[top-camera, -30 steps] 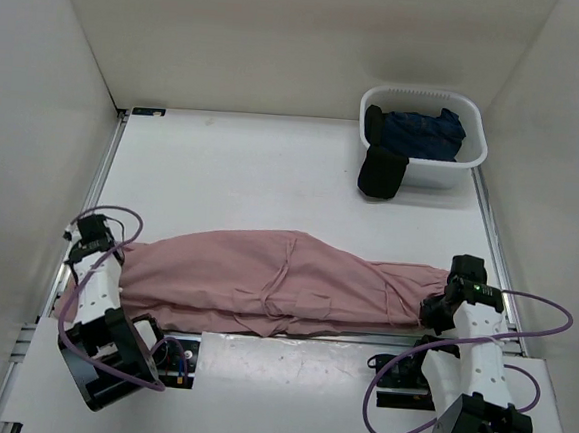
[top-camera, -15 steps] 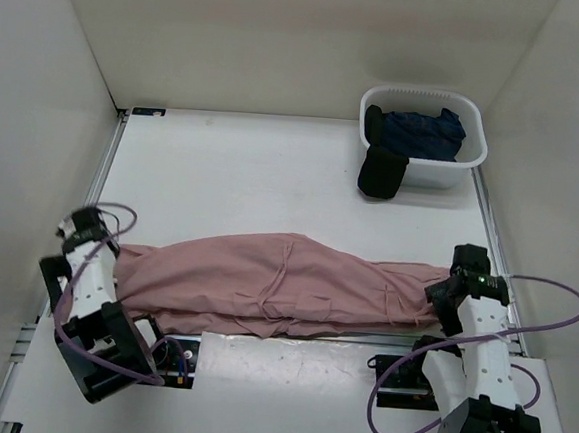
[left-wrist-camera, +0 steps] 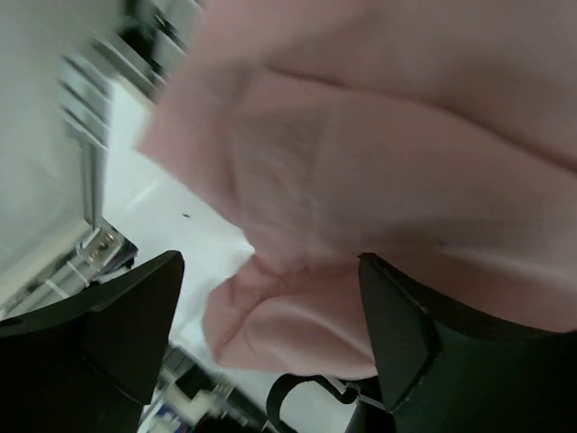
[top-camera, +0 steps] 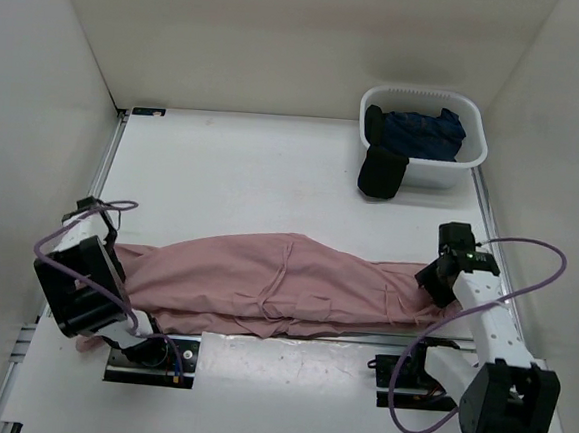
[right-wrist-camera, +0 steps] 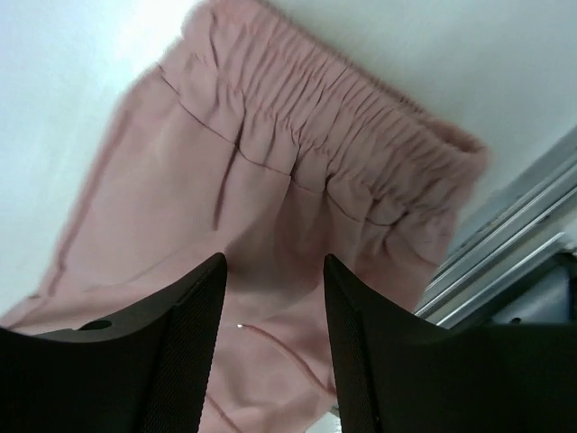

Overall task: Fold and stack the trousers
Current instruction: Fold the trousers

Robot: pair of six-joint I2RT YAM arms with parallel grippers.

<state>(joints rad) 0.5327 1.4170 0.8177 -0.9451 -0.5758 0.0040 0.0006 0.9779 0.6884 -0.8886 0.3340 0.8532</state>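
Overhead from behind, wrist views close, sharing trousers (top-camera: 284,284)

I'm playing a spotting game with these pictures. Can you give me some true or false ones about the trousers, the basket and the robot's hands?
1. The pink trousers lie stretched out along the near edge of the table. True.
2. The white basket is empty. False: dark clothes lie in it.
3. The left gripper and the right gripper are both open. True.
4. The basket stands in the far left corner. False: it stands in the far right corner.
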